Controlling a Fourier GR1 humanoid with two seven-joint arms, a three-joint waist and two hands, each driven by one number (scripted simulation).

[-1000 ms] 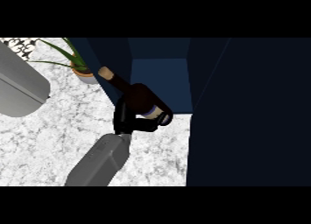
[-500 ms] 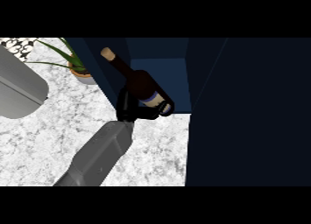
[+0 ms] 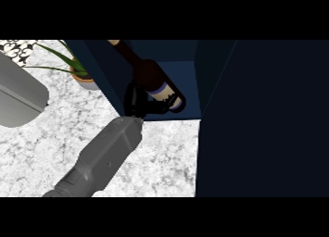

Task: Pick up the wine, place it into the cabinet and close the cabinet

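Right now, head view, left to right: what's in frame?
Grey rounded object → potted plant → robot hand holding the wine bottle in the cabinet opening → dark cabinet door.

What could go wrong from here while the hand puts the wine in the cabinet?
1. The wine is tilted in the left hand; if let go like this, it may tip over.
2. Its neck lies close to the cabinet wall and might knock it.
3. The open door hides part of the inside.
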